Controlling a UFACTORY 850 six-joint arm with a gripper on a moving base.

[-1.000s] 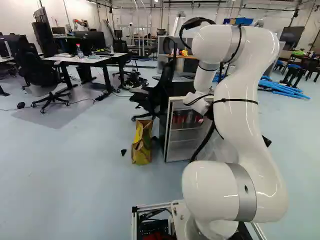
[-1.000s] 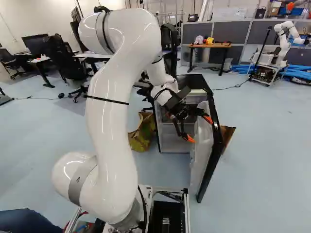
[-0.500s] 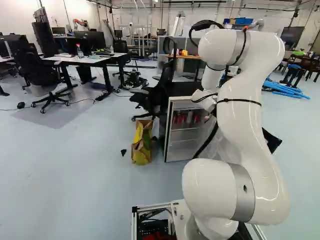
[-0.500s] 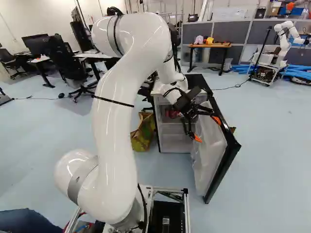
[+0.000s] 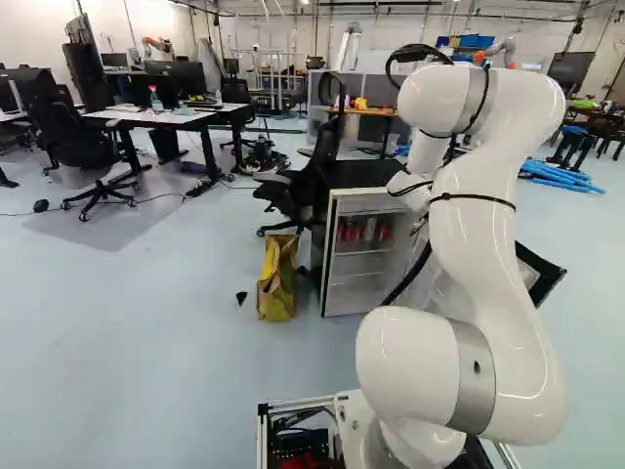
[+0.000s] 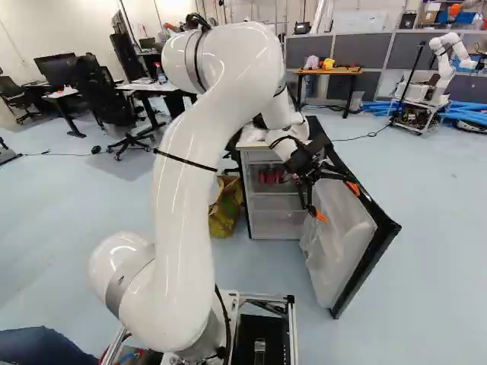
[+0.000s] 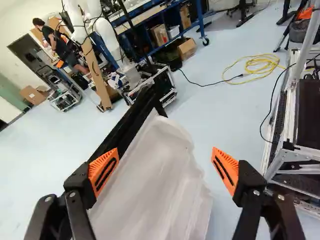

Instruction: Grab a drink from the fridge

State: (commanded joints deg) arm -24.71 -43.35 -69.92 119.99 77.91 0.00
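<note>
In the right base view my gripper (image 6: 336, 202) hangs in front of the fridge's inner door liner (image 6: 339, 239). The wrist view has the gripper (image 7: 164, 169) open, fingers wide apart. One orange pad overlaps the door's black edge (image 7: 131, 124); I cannot tell whether they touch. Floor shows behind the other pad, and the pale liner (image 7: 157, 185) spreads between the fingers, not gripped. The fridge (image 5: 333, 269) stands with its door open. Red drink cans (image 5: 353, 232) and a silver can (image 5: 369, 231) sit on its upper shelf, away from the gripper.
A yellow-green bag (image 5: 277, 278) stands beside the fridge, with a black office chair (image 5: 303, 186) behind it. Another robot (image 6: 449, 65) is at the far right. A wheeled metal frame (image 7: 286, 155) stands past one finger in the wrist view.
The fridge door has swung wider, and my arm and gripper have travelled rightward along with it. More of the shelf with cans now shows. The base has stayed put.
</note>
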